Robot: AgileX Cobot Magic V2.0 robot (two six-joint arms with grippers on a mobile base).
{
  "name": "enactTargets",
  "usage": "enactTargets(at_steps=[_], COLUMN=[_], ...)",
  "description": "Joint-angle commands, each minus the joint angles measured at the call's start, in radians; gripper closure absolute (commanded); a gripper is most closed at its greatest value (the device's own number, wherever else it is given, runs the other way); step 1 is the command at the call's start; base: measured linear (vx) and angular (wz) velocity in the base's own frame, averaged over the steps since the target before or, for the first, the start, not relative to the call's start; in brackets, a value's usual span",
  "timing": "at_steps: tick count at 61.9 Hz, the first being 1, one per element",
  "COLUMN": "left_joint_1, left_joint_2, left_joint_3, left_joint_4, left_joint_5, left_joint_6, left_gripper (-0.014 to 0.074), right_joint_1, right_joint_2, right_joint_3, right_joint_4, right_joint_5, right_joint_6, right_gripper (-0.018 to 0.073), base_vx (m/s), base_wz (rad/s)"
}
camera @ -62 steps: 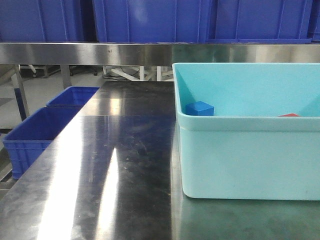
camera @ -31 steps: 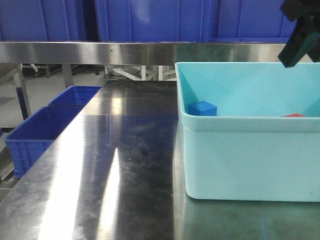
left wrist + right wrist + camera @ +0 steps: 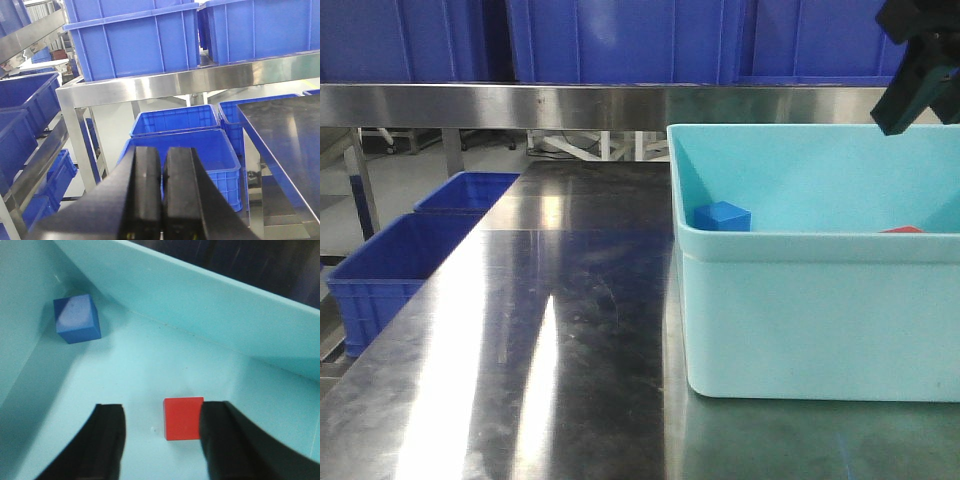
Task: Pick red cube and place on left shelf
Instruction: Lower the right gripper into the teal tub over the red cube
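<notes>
1. The right wrist view looks straight down into the pale cyan tub. The red cube lies flat on the tub floor, and the blue cube sits well apart from it in a corner.
2. In that view the right gripper has its jaws spread wide. The red cube lies in the gap, close to the finger on the picture's right. I cannot tell whether that finger touches it, and nothing is grasped.
3. The front view shows what the wrist camera cannot: the tub stands on the right part of the steel desk. Only a sliver of the red cube clears the near rim, while the blue cube shows by the left wall.
4. There the right gripper is only a dark shape at the upper right, above the tub's far rim. Its jaws cannot be read from this side.
5. Only the left wrist view shows the left gripper. Its jaws are pressed together with nothing between them, out past the desk's edge.
6. The same view shows blue crates low beside the desk. More crates stand on the steel ledge above.
7. At its left edge is the left shelf, carrying dark-blue crates and well apart from the tub.
</notes>
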Motion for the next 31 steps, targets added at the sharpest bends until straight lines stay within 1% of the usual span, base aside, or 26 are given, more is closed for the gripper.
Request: enactTargets(at_steps=[1, 5, 10, 31], left_joint_1=[-0.005, -0.005, -0.005, -0.005], left_joint_2=[0.0, 0.0, 0.0, 0.0], left_joint_3=[0.022, 0.022, 0.022, 0.022], left_joint_4=[-0.005, -0.005, -0.005, -0.005], left_joint_5=[-0.09, -0.09, -0.09, -0.09], left_joint_6=[0.001, 0.001, 0.001, 0.001], left_gripper=[0.0491, 0.0491, 0.0491, 0.0491], right_joint_1=[0.0, 0.004, 0.004, 0.004], right_joint_2=[-0.018, -0.011, -0.001, 0.084], right_joint_3=[-0.038, -0.038, -0.037, -0.037], right_joint_4=[-0.002, -0.003, -0.006, -0.068], right_joint_5=[-0.036, -0.027, -0.026, -0.04], right_joint_6=[-0.012, -0.012, -0.012, -0.012], right_gripper=[0.0019, -0.0075, -0.0057, -0.0057], base_vx=[0.0, 0.0, 0.0, 0.0], base_wz=[0.0, 0.0, 0.0, 0.0])
